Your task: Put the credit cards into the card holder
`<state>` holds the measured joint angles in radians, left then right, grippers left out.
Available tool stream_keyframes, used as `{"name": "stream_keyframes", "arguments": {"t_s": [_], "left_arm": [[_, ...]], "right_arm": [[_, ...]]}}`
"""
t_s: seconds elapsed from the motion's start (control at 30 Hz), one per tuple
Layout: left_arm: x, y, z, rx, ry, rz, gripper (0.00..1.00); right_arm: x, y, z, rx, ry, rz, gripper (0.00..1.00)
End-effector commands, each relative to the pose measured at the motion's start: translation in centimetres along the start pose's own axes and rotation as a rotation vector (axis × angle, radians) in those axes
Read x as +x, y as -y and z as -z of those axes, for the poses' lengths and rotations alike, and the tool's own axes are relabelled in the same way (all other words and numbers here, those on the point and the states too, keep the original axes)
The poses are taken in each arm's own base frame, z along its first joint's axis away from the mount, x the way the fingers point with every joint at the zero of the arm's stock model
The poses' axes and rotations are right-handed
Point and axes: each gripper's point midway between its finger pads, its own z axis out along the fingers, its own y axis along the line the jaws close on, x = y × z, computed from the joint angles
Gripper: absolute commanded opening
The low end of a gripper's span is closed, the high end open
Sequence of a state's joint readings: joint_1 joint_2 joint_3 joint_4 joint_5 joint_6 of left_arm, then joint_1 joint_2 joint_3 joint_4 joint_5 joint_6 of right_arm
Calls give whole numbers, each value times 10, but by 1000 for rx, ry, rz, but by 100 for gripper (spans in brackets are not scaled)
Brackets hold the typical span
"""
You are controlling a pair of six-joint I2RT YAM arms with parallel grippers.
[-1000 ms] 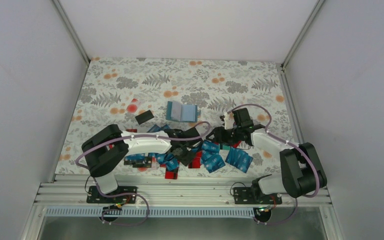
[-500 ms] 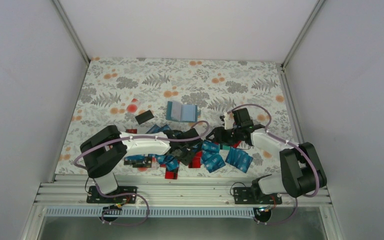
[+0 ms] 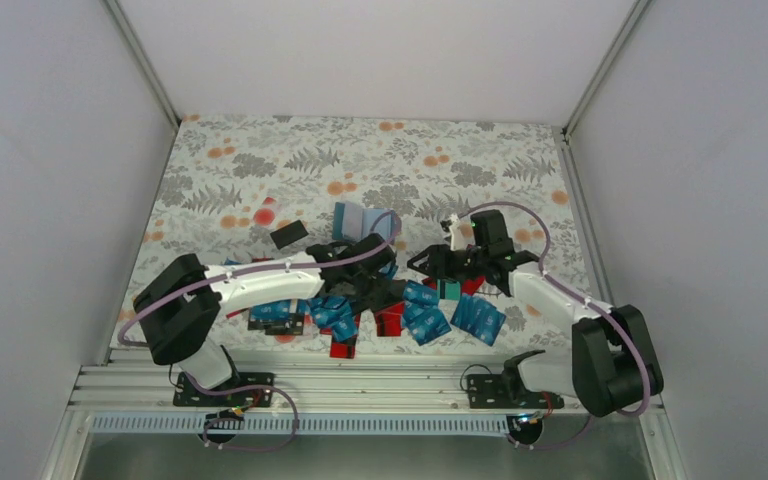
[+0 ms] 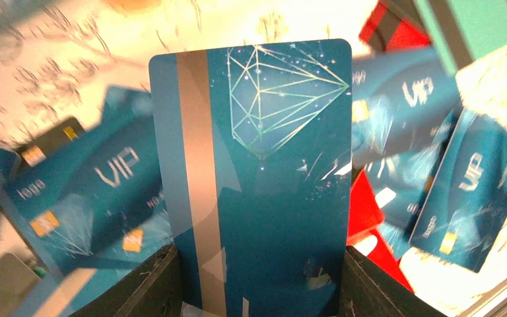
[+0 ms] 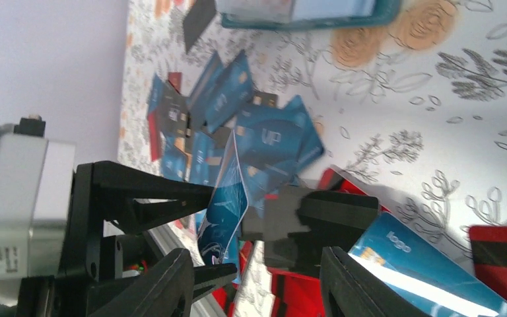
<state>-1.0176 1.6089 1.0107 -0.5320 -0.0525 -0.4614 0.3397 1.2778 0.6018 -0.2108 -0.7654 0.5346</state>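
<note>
My left gripper (image 4: 261, 267) is shut on a blue credit card (image 4: 264, 152) with a silver stripe and a diamond print, held upright by its long edges above the pile. Many more credit cards (image 3: 415, 310), blue, red and black, lie scattered at the near middle of the table. The card holder (image 3: 360, 222) lies open just beyond the left gripper (image 3: 372, 268), partly behind its cable. My right gripper (image 3: 430, 262) hangs open and empty to the right of the held card (image 5: 228, 198), its fingers (image 5: 165, 284) facing the left gripper. The holder (image 5: 304, 16) shows at the top edge there.
A single black card (image 3: 288, 234) lies apart, left of the holder. A teal-green card (image 4: 475, 26) lies among red ones. The flowered tablecloth (image 3: 260, 160) covers the table, white walls close in on three sides, and a metal rail (image 3: 360, 385) runs along the near edge.
The left arm has stretched away from its base, lifting the blue card off the pile toward the holder, its jaws narrowed on the card. The right gripper has shifted slightly farther back.
</note>
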Motion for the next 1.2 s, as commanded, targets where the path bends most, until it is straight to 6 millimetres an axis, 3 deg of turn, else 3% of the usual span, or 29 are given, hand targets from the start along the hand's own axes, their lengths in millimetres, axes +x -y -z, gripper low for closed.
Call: {"name": "stream_keyframes", "arguments": {"t_s": [0.0,0.2,0.37,0.5,0.73,0.83,1.0,1.13,1.17], "left_arm": [[-39,4,23,41,113,63,50],[-67,11,37,83,172,74,50],[-77,14,40,91,190,81,50],[-82,17,45,109,206,81,50],[-84,13,47,99,222,95,50],[-88,10,51,97,236,105,52],[-97,0,67,139,260,112,78],[-107,-23,90,149,298,112,100],[-108,-28,93,155,302,111,100]], "right_arm": [[-16,-34,7,-110,50,32,50],[-24,-54,1,-169,42,60,49],[-29,-62,-5,-181,35,63,45],[-31,-62,-12,-182,27,47,37],[-38,-63,-17,-171,29,38,8],[-41,-58,-20,-145,19,34,4],[-51,-60,-20,-124,18,88,4],[-65,-68,-13,-141,44,163,4],[-68,-71,-12,-154,46,184,4]]}}
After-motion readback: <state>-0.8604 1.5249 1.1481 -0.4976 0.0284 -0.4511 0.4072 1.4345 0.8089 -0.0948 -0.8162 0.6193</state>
